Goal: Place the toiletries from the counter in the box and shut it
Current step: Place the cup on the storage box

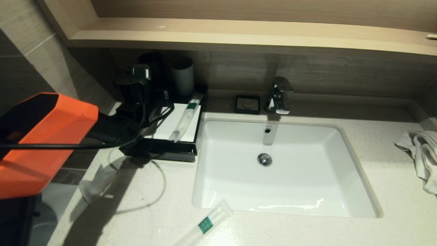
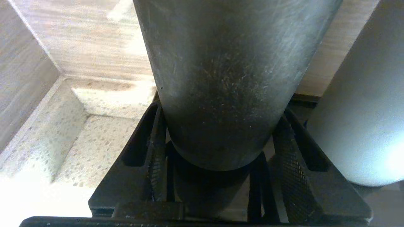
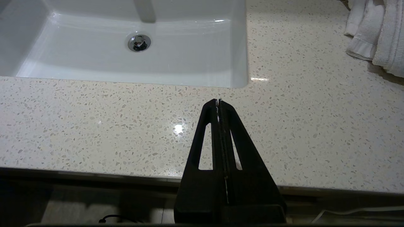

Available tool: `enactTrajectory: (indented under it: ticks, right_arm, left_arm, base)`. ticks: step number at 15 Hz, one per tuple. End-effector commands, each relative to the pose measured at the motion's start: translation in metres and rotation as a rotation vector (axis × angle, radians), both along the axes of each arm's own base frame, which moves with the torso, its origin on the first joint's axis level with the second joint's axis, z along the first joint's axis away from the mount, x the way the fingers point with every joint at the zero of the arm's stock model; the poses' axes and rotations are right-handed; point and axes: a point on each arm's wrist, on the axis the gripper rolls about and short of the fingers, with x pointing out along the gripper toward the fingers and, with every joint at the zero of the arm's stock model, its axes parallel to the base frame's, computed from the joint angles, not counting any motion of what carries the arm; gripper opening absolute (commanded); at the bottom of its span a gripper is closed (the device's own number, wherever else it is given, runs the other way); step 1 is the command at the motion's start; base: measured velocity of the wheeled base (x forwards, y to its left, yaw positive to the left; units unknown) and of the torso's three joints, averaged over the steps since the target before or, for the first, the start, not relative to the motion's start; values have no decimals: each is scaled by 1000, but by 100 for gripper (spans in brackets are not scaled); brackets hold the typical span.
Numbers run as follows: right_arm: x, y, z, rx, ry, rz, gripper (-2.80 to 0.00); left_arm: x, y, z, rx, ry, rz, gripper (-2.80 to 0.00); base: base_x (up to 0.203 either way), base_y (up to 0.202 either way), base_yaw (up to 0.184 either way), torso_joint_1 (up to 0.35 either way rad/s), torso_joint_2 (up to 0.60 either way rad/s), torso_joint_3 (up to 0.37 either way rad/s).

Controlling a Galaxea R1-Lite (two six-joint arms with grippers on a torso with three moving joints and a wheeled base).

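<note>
A black box (image 1: pixel 160 150) with a white top (image 1: pixel 177 119) stands on the counter left of the sink. One clear toiletry packet (image 1: pixel 186 116) with a green label lies across it. A second packet (image 1: pixel 206 223) lies on the counter in front of the sink. A third clear packet (image 1: pixel 97 181) lies at the counter's left edge. My left gripper (image 1: pixel 143 73) is behind the box, open, with its fingers on either side of a dark cup (image 2: pixel 221 78). My right gripper (image 3: pixel 218 101) is shut and empty over the counter's front edge.
A grey cup (image 1: pixel 182 77) stands beside the dark one and also shows in the left wrist view (image 2: pixel 363 119). The white sink (image 1: pixel 355 160), a chrome tap (image 1: pixel 280 95) and a black soap dish (image 1: pixel 247 104) are in the middle. A towel (image 1: pixel 421 153) lies at the right. A wooden shelf (image 1: pixel 239 34) hangs overhead.
</note>
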Motion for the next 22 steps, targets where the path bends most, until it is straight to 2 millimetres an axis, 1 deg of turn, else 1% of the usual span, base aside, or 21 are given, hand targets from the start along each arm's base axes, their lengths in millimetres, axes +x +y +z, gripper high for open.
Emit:
enactTrajectory:
  ticks: [1, 6, 9, 22]
  right_arm:
    - [0, 0, 0, -1, 0, 1, -280]
    - [0, 0, 0, -1, 0, -1, -280]
    - [0, 0, 0, -1, 0, 0, -280]
    - [0, 0, 0, -1, 0, 1, -280]
  left_arm:
    - [1, 0, 2, -3, -11, 2, -280]
    - [1, 0, 1, -2, -10, 2, -280]
    - [4, -1, -5, 0, -1, 2, -280]
    - [4, -1, -8, -1, 5, 3, -280]
  base:
    - [0, 0, 0, 0, 0, 0]
    - [0, 0, 0, 0, 0, 0]
    - [0, 0, 0, 0, 0, 0]
    - [0, 0, 0, 0, 0, 0]
